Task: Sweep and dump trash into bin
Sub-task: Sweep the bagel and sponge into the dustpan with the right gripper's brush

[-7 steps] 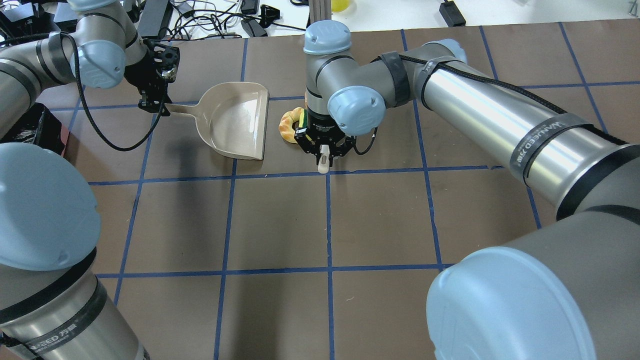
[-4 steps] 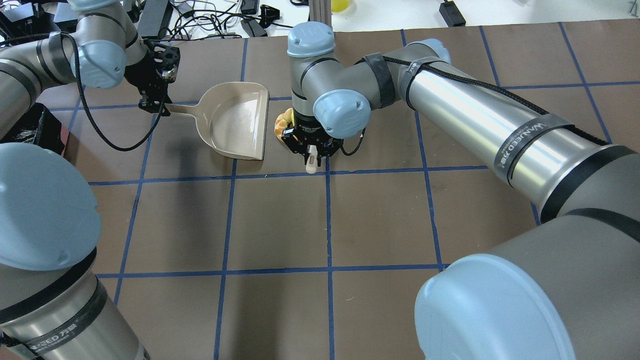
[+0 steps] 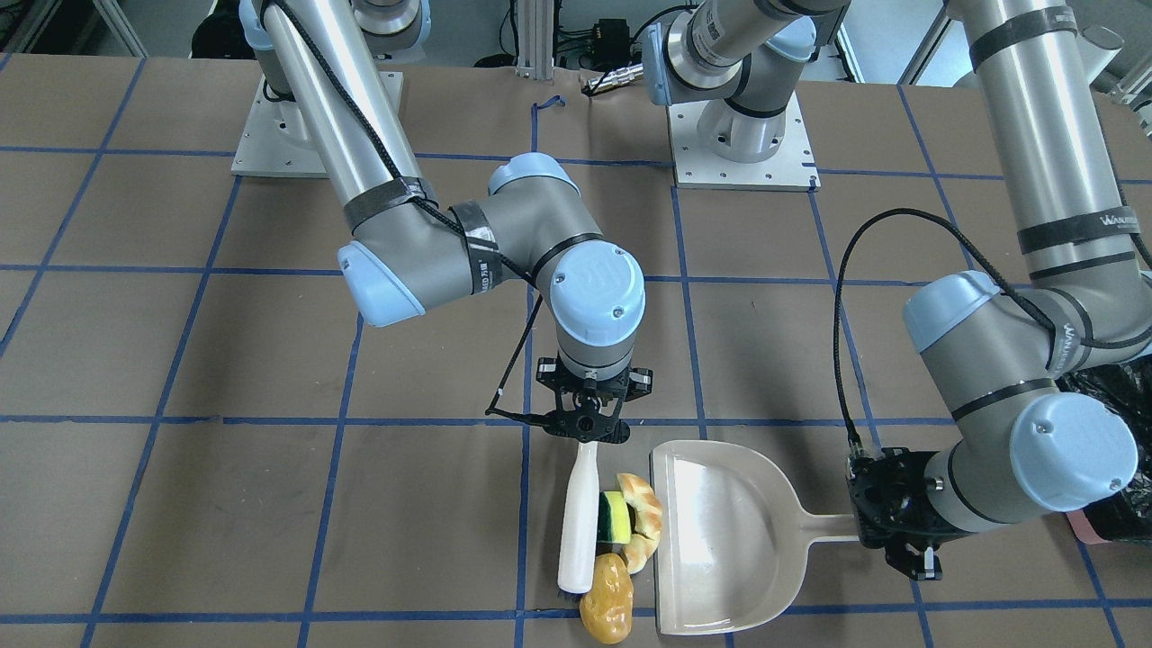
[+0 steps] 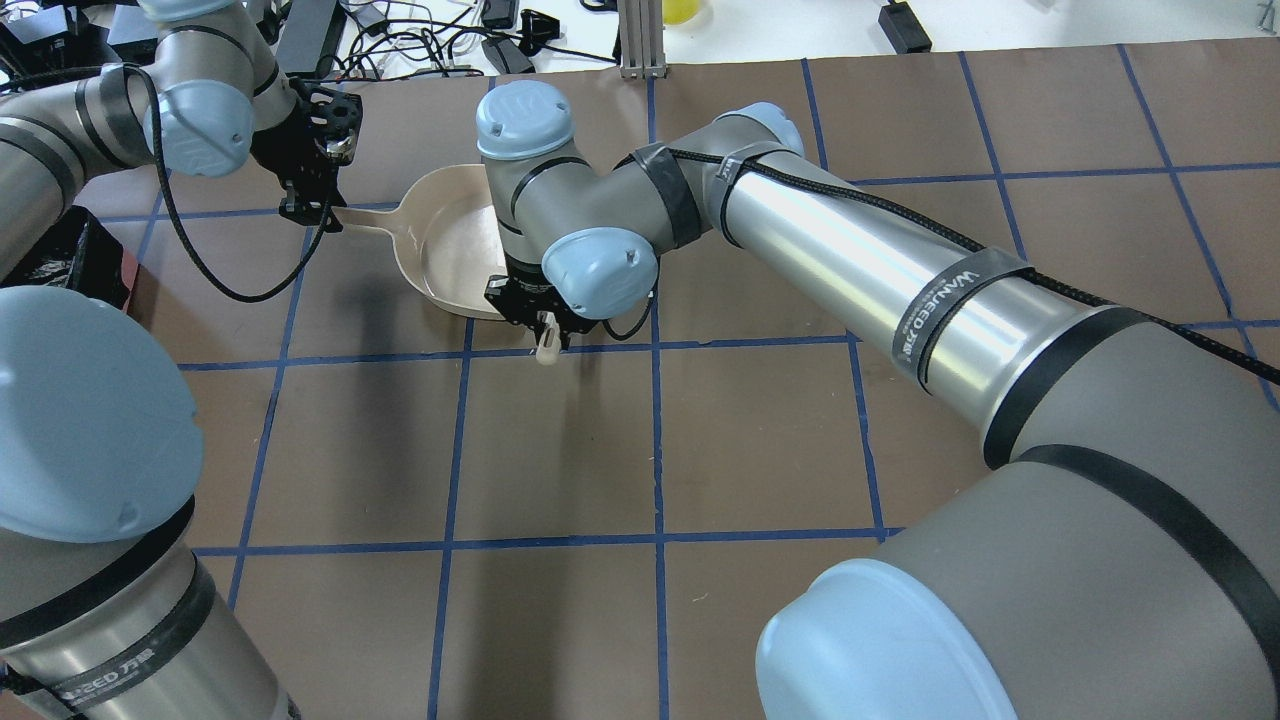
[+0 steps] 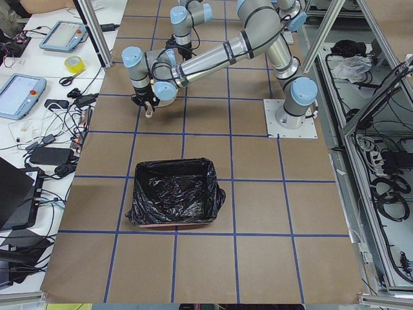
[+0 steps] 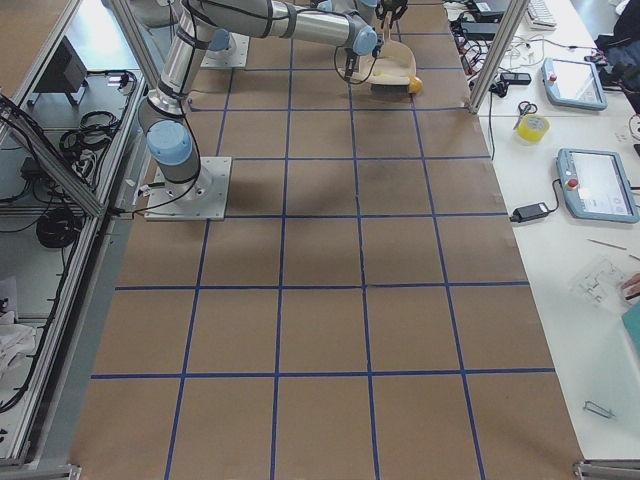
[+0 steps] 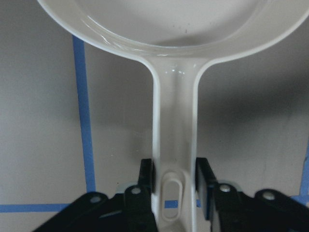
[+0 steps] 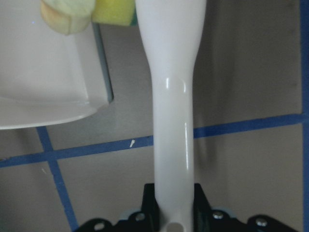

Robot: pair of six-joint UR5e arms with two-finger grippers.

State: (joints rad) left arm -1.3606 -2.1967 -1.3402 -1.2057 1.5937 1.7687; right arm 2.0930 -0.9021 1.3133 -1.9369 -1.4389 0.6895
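My right gripper (image 3: 585, 425) is shut on the handle of a white brush (image 3: 577, 526) that lies along the table. The green-and-yellow sponge (image 3: 615, 517) and the tan croissant (image 3: 643, 520) are squeezed between the brush and the open lip of the beige dustpan (image 3: 729, 549). The croissant (image 8: 65, 14) overlaps the lip. The golden-brown potato (image 3: 606, 609) sits at the brush's head, beside the pan's corner. My left gripper (image 3: 886, 526) is shut on the dustpan handle (image 7: 175, 140). In the overhead view my right arm hides the trash. The bin (image 5: 174, 200) stands apart, to my left.
The brown table has blue tape grid lines (image 4: 655, 440). The bin's black bag also shows behind my left arm (image 3: 1116, 432). Cables and devices lie beyond the far table edge (image 4: 430, 45). The right arm reaches towards the dustpan (image 4: 445, 240).
My right gripper has swept the brush to the left towards the dustpan, pushing the trash against its lip. The left gripper and dustpan have not moved.
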